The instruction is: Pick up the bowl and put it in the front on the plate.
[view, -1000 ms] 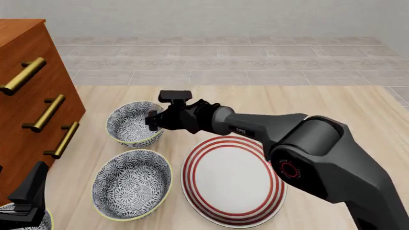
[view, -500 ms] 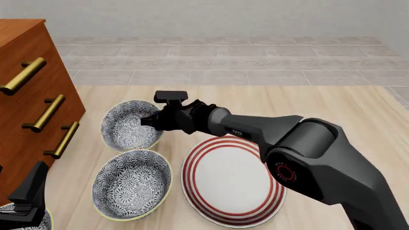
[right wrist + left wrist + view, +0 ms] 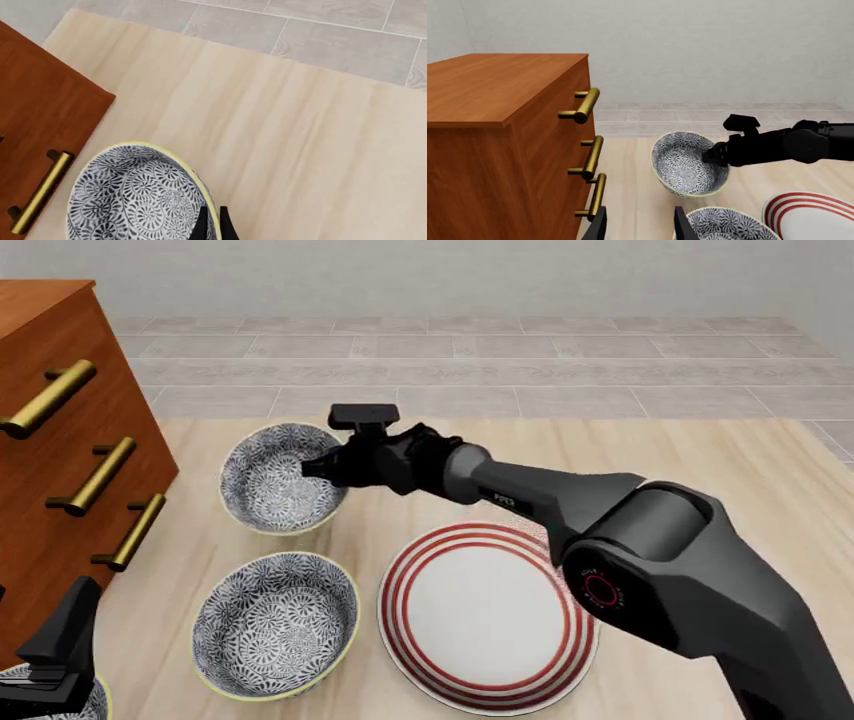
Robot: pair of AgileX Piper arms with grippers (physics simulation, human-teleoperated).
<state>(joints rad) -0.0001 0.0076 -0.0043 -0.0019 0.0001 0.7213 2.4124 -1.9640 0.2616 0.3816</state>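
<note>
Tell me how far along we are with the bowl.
Done: right claw is clamped on the far bowl rim. In hand: that bowl is tilted, lifted off the table. Left: carrying it onto the plate, which holds nothing yet.

We see a simulated home-like room, something like a dining corner, rendered by computer. A pale light-wood tabletop [image 3: 694, 455] carries tableware: deep round bowls with a dark blue-and-white floral pattern and yellow-green rims [image 3: 280, 490], and a large flat white plate with three red rings [image 3: 487, 630]. Beside them stands a reddish-brown wooden chest of drawers [image 3: 54, 455] with brass bar handles [image 3: 104, 475]. Beyond the table we see a floor of grey rectangular tiles [image 3: 467, 360] and a plain pale grey wall [image 3: 467, 275].
</note>
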